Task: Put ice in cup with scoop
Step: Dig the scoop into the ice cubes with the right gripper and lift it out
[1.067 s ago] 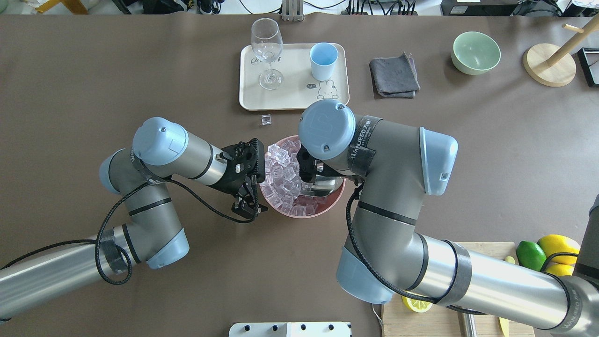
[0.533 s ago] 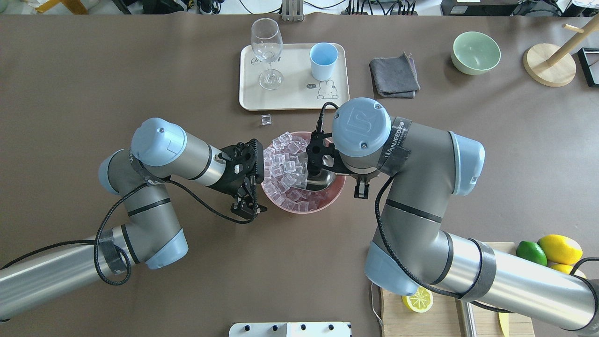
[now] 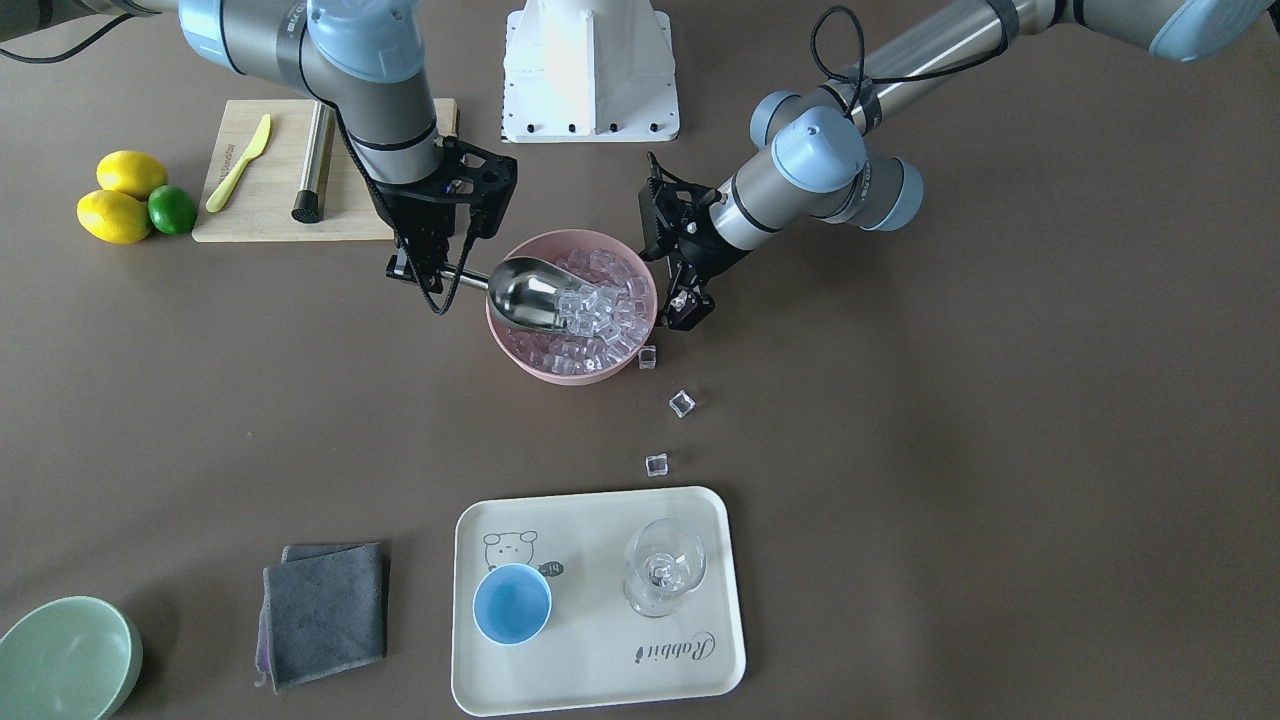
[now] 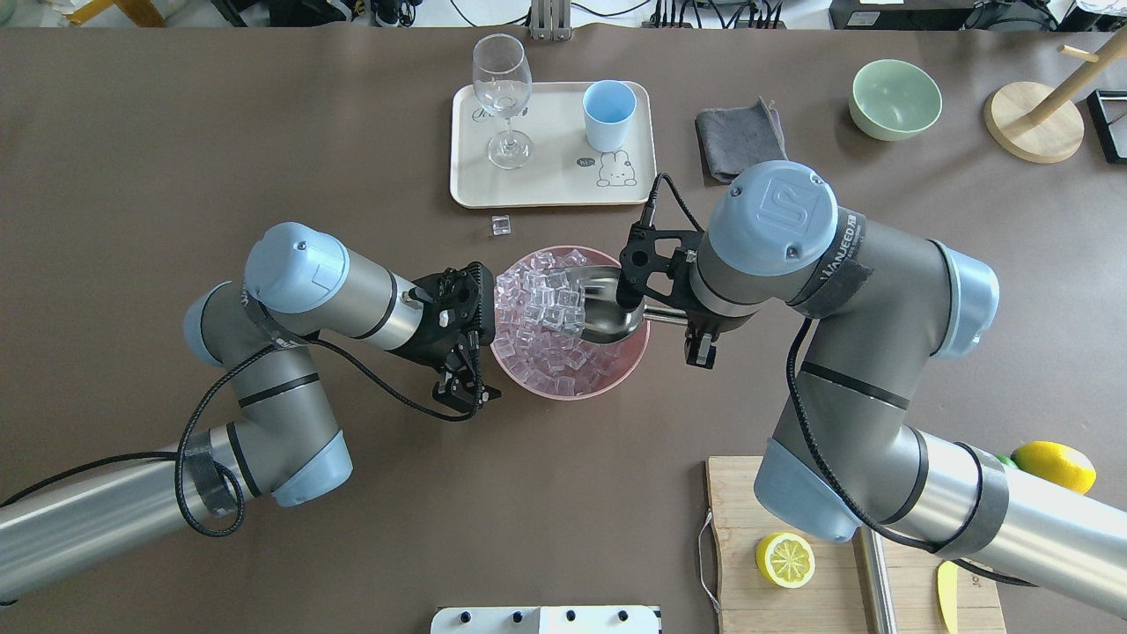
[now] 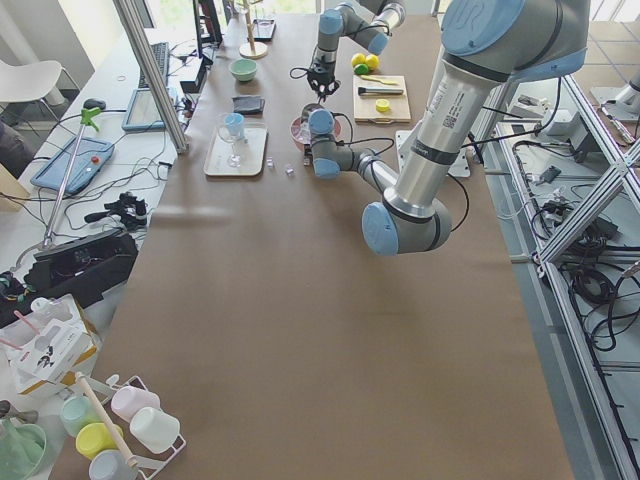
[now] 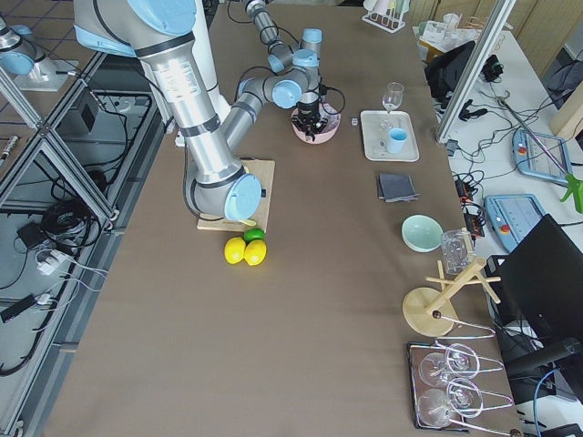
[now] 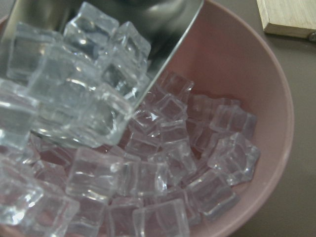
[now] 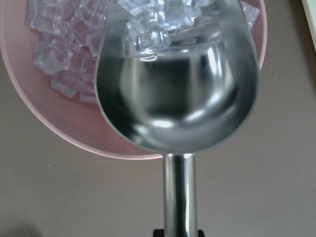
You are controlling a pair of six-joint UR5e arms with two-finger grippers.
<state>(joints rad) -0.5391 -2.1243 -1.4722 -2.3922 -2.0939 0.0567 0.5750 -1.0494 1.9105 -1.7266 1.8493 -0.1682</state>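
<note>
My right gripper (image 4: 676, 318) is shut on the short handle of the steel scoop (image 4: 601, 308). It holds the scoop over the right part of the pink bowl (image 4: 627, 365). The scoop's mouth points into the heap of ice (image 4: 550, 348). Several cubes lie in the scoop's front (image 3: 585, 303), as the right wrist view (image 8: 158, 19) and left wrist view (image 7: 74, 89) also show. My left gripper (image 4: 460, 387) is open and empty, just outside the bowl's left rim. The light-blue cup (image 4: 608, 114) stands empty on the cream tray (image 4: 555, 189), beyond the bowl.
A wine glass (image 4: 502, 97) shares the tray. Three loose cubes (image 3: 682, 402) lie between bowl and tray. A grey cloth (image 4: 740, 132) and a green bowl (image 4: 894, 99) are at the far right. A cutting board (image 4: 792, 493) with a lemon half is near right.
My right arm has swung out to the right. The scoop has barely moved in the bowl and carries cubes. The left arm has barely moved.
</note>
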